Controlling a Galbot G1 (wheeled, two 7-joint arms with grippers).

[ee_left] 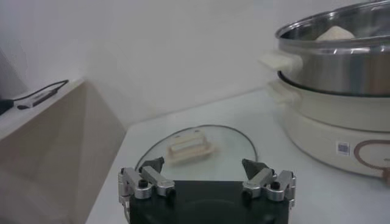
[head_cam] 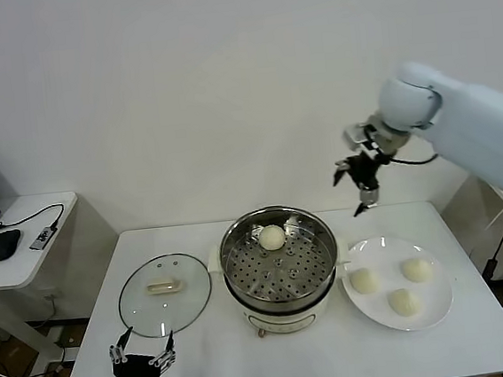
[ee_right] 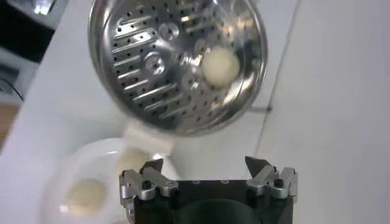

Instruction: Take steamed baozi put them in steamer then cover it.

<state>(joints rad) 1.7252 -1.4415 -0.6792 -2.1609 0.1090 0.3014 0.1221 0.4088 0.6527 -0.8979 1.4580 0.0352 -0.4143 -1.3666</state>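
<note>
The steel steamer point(head_cam: 279, 266) sits on its cream pot base mid-table and holds one baozi point(head_cam: 272, 236) at its far side; both show in the right wrist view, steamer point(ee_right: 152, 67) and bun point(ee_right: 220, 66). Three baozi point(head_cam: 363, 280) point(head_cam: 416, 269) point(head_cam: 404, 301) lie on a white plate point(head_cam: 441, 308) to the right. The glass cover point(head_cam: 165, 293) with its cream handle point(ee_left: 190, 148) lies flat left of the steamer. My right gripper point(head_cam: 358, 185) is open and empty, raised above the table behind the plate. My left gripper point(head_cam: 143, 352) is open and empty at the front edge, near the cover.
A side table point(head_cam: 26, 255) at far left carries a mouse point(head_cam: 4, 244), a laptop corner and cables. A white wall stands close behind the table. The pot's side handle point(ee_left: 280, 61) juts toward the cover.
</note>
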